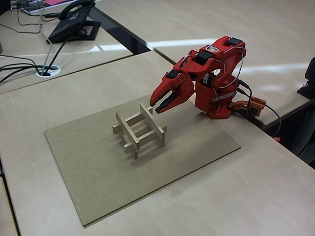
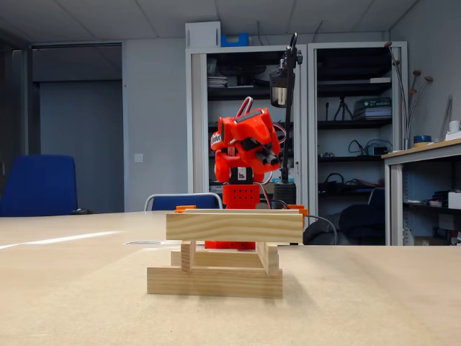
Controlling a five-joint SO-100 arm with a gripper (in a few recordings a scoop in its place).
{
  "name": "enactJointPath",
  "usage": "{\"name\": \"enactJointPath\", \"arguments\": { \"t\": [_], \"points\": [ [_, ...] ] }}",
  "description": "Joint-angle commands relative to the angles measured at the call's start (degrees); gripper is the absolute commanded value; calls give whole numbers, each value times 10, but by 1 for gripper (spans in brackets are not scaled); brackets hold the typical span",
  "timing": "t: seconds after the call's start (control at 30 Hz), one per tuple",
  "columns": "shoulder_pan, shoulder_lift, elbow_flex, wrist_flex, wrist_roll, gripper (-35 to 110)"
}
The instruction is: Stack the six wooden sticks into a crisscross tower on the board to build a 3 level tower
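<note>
Already the tower point(image 1: 139, 129) of pale flat wooden sticks stands as an open crossed lattice near the middle of the matte brown board point(image 1: 88, 162). Just beside its top bar, the red plastic gripper point(image 1: 158, 107) hangs with fingers slightly parted, holding nothing.

I see my red arm point(image 1: 211, 73) folded low over its base point(image 1: 216, 105), the upper links bent forward and down toward the left of a fixed view. The gripper point(image 1: 158, 105) hangs at the end, pointing down and to the left, its two tapered fingers point(image 1: 170, 101) slightly parted at the tips with nothing between them. Black motor blocks sit at the joints, and thin wires loop around the shoulder. In the other fixed view, seen head-on, the arm point(image 2: 245, 148) rises from its base point(image 2: 240, 196) as a compact bundle with the wrist tipped to the right.
</note>
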Motion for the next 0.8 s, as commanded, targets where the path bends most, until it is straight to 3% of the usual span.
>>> {"name": "enactJointPath", "arguments": {
  "t": [0.0,0.43,0.77],
  "points": [
    [6,66,33,-10,-6,8],
    [18,229,127,-83,-47,0],
    [11,227,143,-177,-68,0]
  ]
}}
